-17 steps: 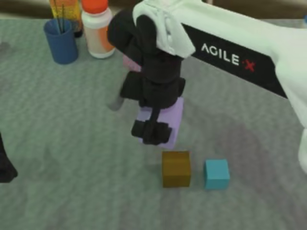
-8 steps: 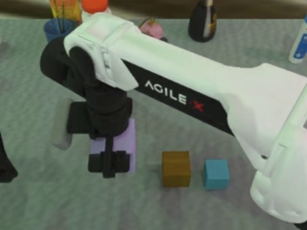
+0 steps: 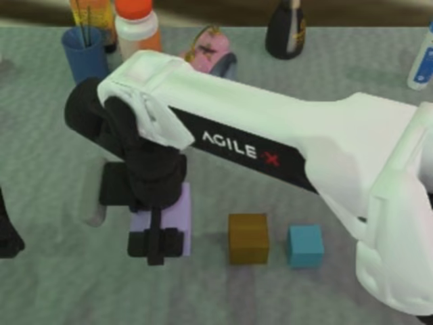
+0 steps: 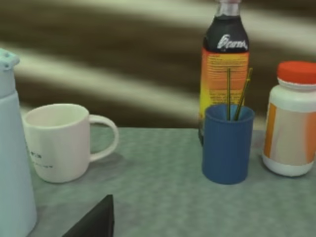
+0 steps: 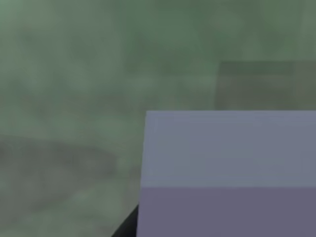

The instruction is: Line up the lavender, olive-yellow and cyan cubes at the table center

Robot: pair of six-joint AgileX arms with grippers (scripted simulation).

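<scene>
Right gripper (image 3: 157, 242) low over the table's left-centre, fingers closed on the lavender cube (image 3: 177, 215), which sits in line with and left of the olive cube (image 3: 248, 237), a clear gap between them. Cyan cube (image 3: 305, 245) just right of the olive one, a narrow gap apart, both resting on the green table (image 3: 54, 271). From the right wrist, lavender cube (image 5: 227, 168) filling the near view, table behind it; cannot tell whether touching the surface or held just above. Left arm (image 3: 8, 233) parked at the table's left edge, only a dark part showing; gripper state there cannot be told. Along the back: blue cup (image 3: 84, 55) with sticks, orange-capped white bottle (image 3: 137, 27), pink item (image 3: 211, 49), dark bottle (image 3: 287, 27). From the left wrist, also a white mug (image 4: 59, 140) beside a pale blue container (image 4: 12, 158).
</scene>
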